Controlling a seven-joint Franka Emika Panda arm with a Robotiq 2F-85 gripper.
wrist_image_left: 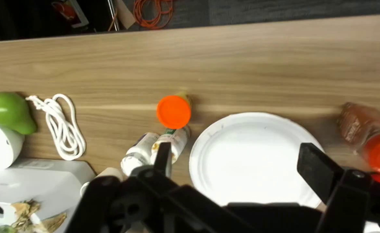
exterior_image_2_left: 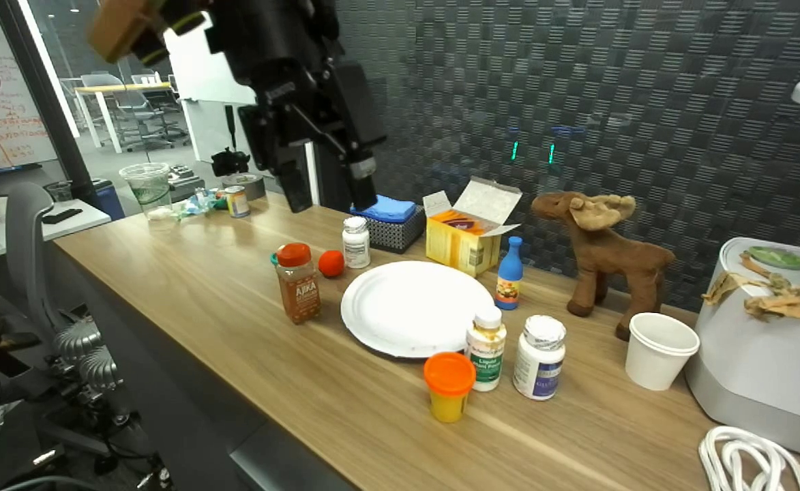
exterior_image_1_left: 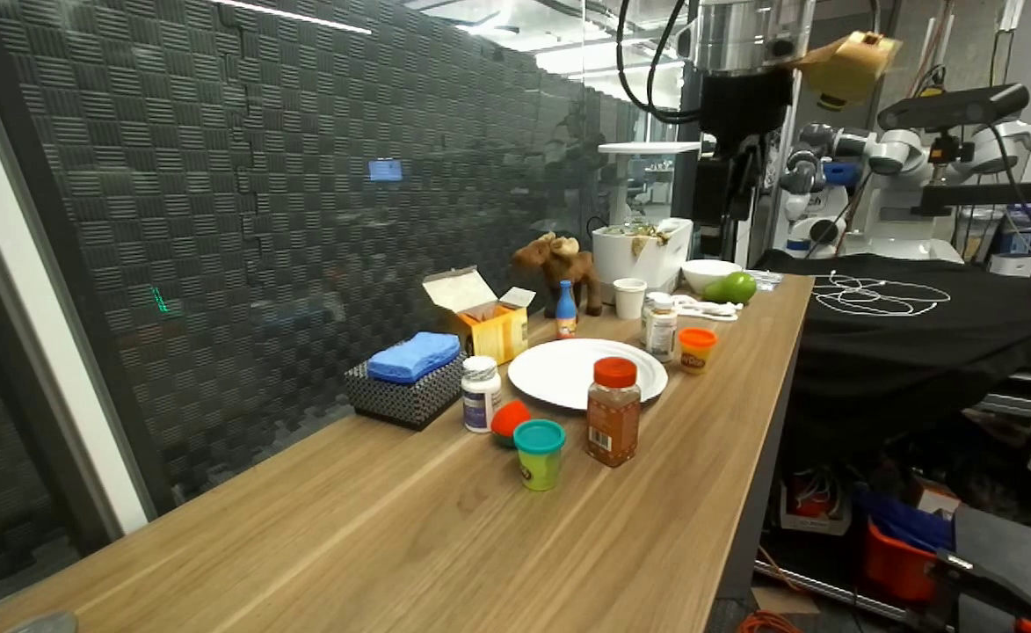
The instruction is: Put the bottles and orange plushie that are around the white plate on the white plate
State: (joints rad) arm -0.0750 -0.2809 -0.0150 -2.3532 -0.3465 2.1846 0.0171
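Note:
The white plate [exterior_image_1_left: 550, 374] [exterior_image_2_left: 413, 307] [wrist_image_left: 254, 158] lies on the table with nothing on it. An amber jar with a red cap [exterior_image_1_left: 603, 426] [exterior_image_2_left: 299, 296] stands beside it. The orange plushie [exterior_image_1_left: 509, 420] [exterior_image_2_left: 331, 264], round with a green underside, sits near a white bottle [exterior_image_1_left: 480, 406] [exterior_image_2_left: 356, 249]. Two white bottles, one green-labelled [exterior_image_2_left: 487, 358] and one purple-labelled [exterior_image_2_left: 540, 368], stand together at the opposite side. A blue bottle [exterior_image_1_left: 565, 308] [exterior_image_2_left: 509, 279] stands behind the plate. My gripper [exterior_image_1_left: 737, 207] [exterior_image_2_left: 331, 196] [wrist_image_left: 235, 158] is open and empty, high above the table.
An orange-lidded tub [exterior_image_2_left: 449, 389] and a teal-lidded tub [exterior_image_1_left: 540, 457] stand near the plate. A yellow box [exterior_image_2_left: 464, 242], a blue block [exterior_image_1_left: 414, 356] on a patterned box, a brown moose [exterior_image_2_left: 604, 252] and a paper cup [exterior_image_2_left: 659, 351] line the back. A white cable [wrist_image_left: 63, 126] lies farther off.

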